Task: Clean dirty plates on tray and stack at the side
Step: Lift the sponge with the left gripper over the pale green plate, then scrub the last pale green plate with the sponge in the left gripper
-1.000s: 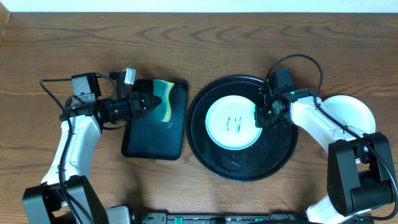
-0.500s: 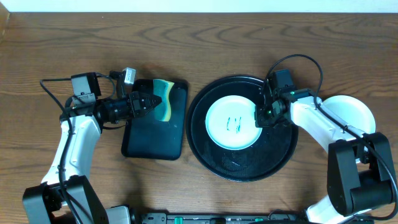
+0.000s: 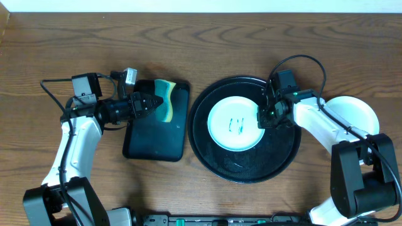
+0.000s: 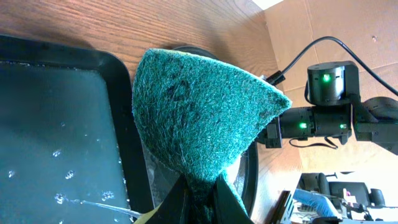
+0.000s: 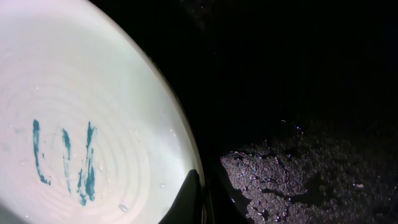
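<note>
1. Nothing is shifting against the views from a second and half a second back: both arms, both trays and the plates are sitting where they were.
2. Left gripper (image 3: 148, 103) is pinching the sponge (image 3: 165, 99). In the left wrist view its dark fingers (image 4: 176, 208) are pressing together on the sponge's lower edge, with the green scouring face standing up ahead of them.
3. Rectangular tray (image 3: 154, 138) is lying under the left gripper's tip and the sponge. Water droplets are showing on its floor in the left wrist view.
4. Round tray (image 3: 248, 166) is sitting beyond the left gripper's tip, apart from the sponge, and is running underneath the right gripper (image 3: 262, 118).
5. Scribbled plate (image 3: 221, 122) is resting inside the round tray, toward its upper half. Its blue-green marks (image 5: 65, 162) are sitting just ahead of the right gripper, and its near rim is meeting that gripper's tip.
6. Right gripper: one dark finger (image 5: 186, 202) is lying against the plate's rim from above. The other finger is disappearing into the black of the tray, but the jaws are closed at the rim.
7. Second pale plate (image 3: 361, 108) is lying behind the right gripper on the tabletop (image 3: 201, 44), off the round tray and partly beneath that arm.
</note>
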### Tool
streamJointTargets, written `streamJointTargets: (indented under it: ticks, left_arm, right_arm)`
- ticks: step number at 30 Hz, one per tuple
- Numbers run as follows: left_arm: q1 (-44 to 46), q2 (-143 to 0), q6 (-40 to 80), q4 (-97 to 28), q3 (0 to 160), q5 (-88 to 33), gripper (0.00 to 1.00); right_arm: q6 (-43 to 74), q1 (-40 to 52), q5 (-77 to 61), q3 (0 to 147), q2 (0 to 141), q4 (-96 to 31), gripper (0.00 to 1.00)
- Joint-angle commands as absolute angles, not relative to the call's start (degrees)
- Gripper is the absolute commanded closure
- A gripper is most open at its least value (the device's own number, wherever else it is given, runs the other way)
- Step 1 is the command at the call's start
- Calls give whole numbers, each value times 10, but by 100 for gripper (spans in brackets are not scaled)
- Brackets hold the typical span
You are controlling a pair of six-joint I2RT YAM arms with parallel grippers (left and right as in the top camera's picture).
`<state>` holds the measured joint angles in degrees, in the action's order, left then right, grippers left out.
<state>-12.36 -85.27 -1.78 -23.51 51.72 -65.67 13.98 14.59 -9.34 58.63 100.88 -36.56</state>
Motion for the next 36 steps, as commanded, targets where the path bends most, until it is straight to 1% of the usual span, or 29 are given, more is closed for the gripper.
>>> streamJointTargets:
  ticks: [1, 4, 8, 11, 14, 17, 20, 24, 27, 31, 36]
  left_arm:
    - [-122, -843, -28, -230, 513, -662, 93]
    - [-108, -843, 0, -230, 513, -575, 93]
    - [-58, -843, 37, -232, 513, -418, 94]
    - [-8, -843, 67, -239, 513, -280, 93]
    - [50, -843, 116, -260, 514, -94, 93]
    - [95, -843, 119, -285, 523, -18, 93]
    - [128, -843, 119, -316, 553, 3, 93]
    - [153, -843, 119, -347, 596, -3, 93]
    - [171, -843, 119, -355, 613, -69, 93]
    - [207, -844, 117, -332, 613, -160, 93]
    - [270, -856, 118, -302, 613, -164, 92]
  right_arm:
    - [132, 147, -84, 583, 1014, -366, 99]
    - [132, 147, -84, 583, 1014, -366, 99]
    - [132, 147, -84, 583, 1014, -366, 99]
    - [132, 147, -84, 583, 1014, -366, 99]
    - [132, 147, -84, 583, 1014, -367, 99]
    - [132, 147, -84, 583, 1014, -366, 99]
    - [133, 147, -84, 583, 1014, -364, 99]
    - [133, 147, -114, 583, 1014, -369, 99]
    - [133, 149, -145, 583, 1014, -376, 99]
    - [138, 159, -144, 581, 1014, -379, 99]
    - [162, 172, -144, 561, 1014, -366, 99]
